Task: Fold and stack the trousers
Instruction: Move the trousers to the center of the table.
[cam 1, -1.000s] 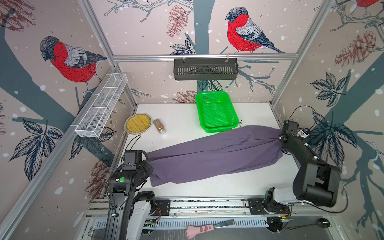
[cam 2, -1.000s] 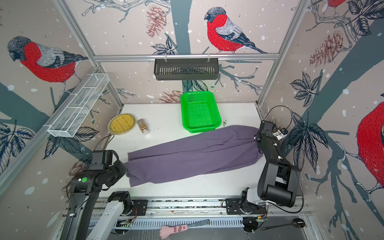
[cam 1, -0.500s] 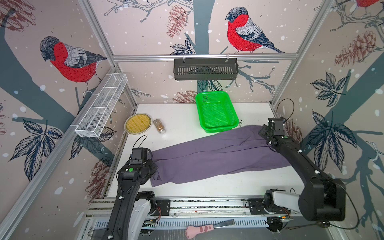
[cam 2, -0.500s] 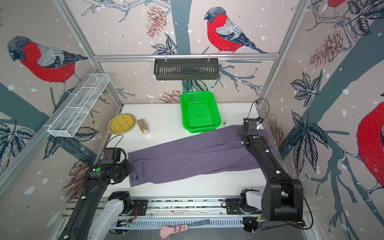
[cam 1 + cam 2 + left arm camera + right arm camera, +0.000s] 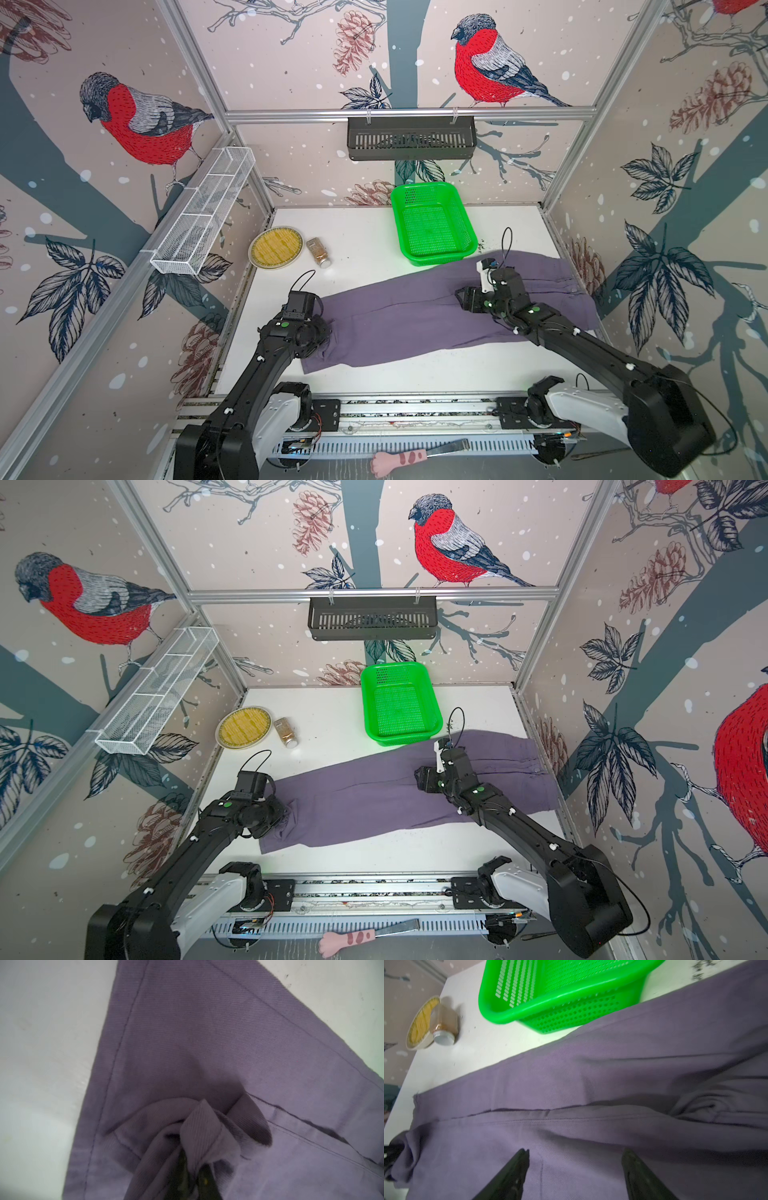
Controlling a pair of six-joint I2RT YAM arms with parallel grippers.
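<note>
Right now the trousers (image 5: 419, 320) lie flat on the white counter (image 5: 365, 232), a long dusty purple band slanting across the middle of both top views. It runs from lower left of centre up toward the right edge. The leg hems are at the left end and the wider waist part at the right end, close to the right wall.

My left claw (image 5: 194, 1167) is clamped on the hem cloth. In the left wrist view a bunched fold is pinched up between my dark jaws, while the rest of the leg lies smooth beyond it.

My right claw (image 5: 575, 1157) stands wide apart with nothing between its fingers (image 5: 512, 1174). It is over the trousers right of centre, near a long seam. Whether its tips touch the cloth I cannot tell.

Just beyond the upper edge of the trousers sits a green basket (image 5: 436, 257), its near corner right beside the cloth. Whether they touch I cannot tell. Farther left on the counter, well apart from the trousers, a yellow dish (image 5: 276, 247) lies with a spice jar (image 5: 319, 252) on its side just beside it.

A white wire rack (image 5: 203, 212) hangs on the left wall and a black basket (image 5: 411, 137) hangs from the back rail. At the bottom of the frame, in front of the counter, lies a pink paw-shaped tool (image 5: 397, 460).
</note>
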